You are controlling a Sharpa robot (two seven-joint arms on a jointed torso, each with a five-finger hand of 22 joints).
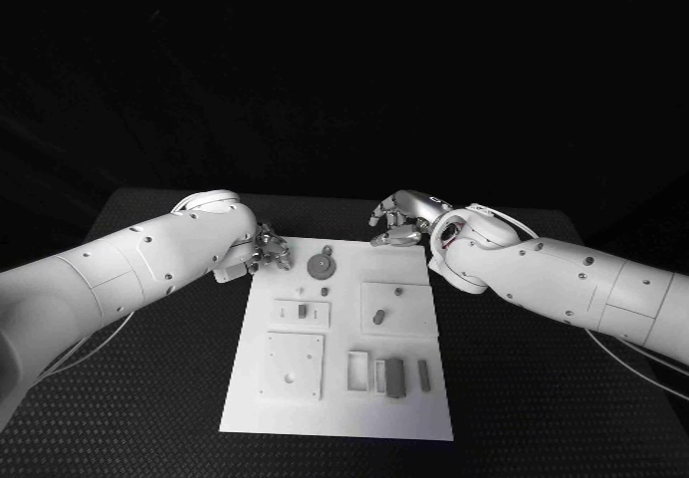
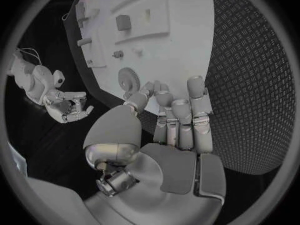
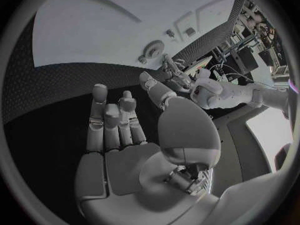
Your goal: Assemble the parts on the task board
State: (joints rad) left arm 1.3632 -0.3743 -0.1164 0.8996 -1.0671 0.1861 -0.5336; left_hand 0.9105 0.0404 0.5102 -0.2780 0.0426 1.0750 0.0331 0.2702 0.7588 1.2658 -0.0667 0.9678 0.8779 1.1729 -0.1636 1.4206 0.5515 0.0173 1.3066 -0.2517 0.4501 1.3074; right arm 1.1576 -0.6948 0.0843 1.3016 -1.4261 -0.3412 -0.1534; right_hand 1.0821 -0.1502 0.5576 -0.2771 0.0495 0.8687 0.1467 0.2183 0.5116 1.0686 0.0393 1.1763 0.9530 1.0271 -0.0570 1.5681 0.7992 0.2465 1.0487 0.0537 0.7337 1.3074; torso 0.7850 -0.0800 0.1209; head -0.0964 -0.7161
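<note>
The white task board lies lengthwise in the middle of the black table. A round gear-like part lies near its far edge, with a small peg just in front of it. An oval part sits in a square recess, and grey bars stand nearer me. My left hand hovers at the board's far left corner, fingers curled nearly closed, most likely around something, close to the gear. My right hand hangs beyond the far right edge, empty.
Black textured table surrounds the board on all sides. A square plate with holes and a small block sit on the board's left half. Each wrist view shows the other hand across the far edge.
</note>
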